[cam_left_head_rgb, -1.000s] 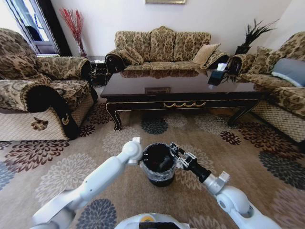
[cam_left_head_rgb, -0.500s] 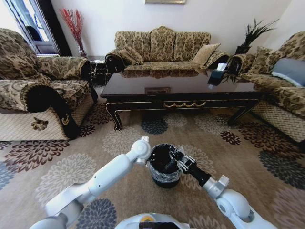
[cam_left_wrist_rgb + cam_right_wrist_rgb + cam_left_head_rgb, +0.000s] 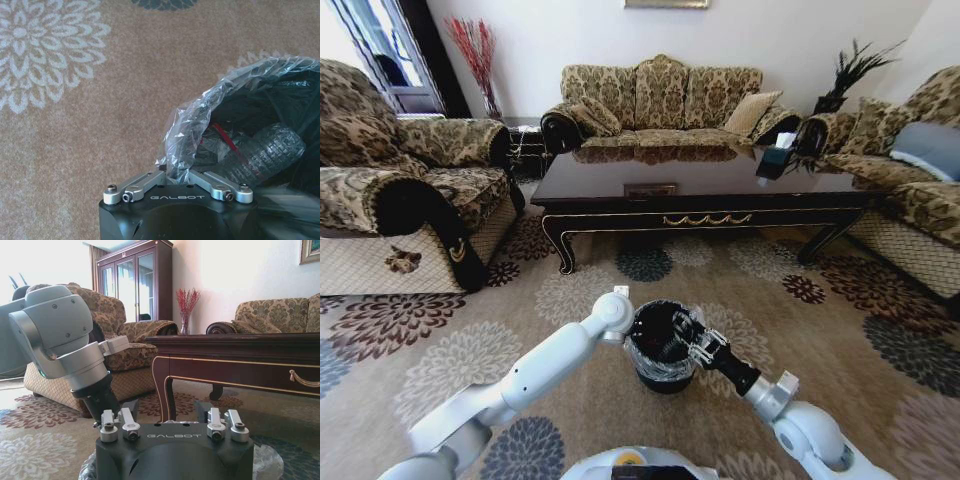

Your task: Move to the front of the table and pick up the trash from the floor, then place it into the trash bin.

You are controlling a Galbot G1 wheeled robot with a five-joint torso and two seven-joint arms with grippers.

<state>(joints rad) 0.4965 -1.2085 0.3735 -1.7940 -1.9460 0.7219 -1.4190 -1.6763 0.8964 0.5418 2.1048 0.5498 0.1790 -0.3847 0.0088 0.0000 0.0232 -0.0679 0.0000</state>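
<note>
The trash bin (image 3: 658, 376), black with a clear liner (image 3: 200, 120), stands on the carpet just before me, in front of the table (image 3: 700, 190). The trash, a crushed clear bottle (image 3: 267, 152) with a red part, lies inside the bin. My left gripper (image 3: 177, 175) is at the bin's near-left rim with its jaws closed on the liner's edge. Over the bin's right side my right gripper (image 3: 678, 332) hangs open, nothing between its fingers (image 3: 131, 409). The right wrist view looks across at the left arm's wrist (image 3: 65, 335) and the table (image 3: 240, 365).
A patterned armchair (image 3: 390, 200) stands at the left. One sofa (image 3: 660, 100) is behind the table and another (image 3: 910, 170) is at the right. A dark tissue box (image 3: 775, 160) sits on the table's right end. Flowered carpet (image 3: 470, 350) spreads around the bin.
My left wrist has swung right to the bin's rim, and the bin sits slightly farther right. The right gripper has drawn back a little toward me and lower over the bin.
</note>
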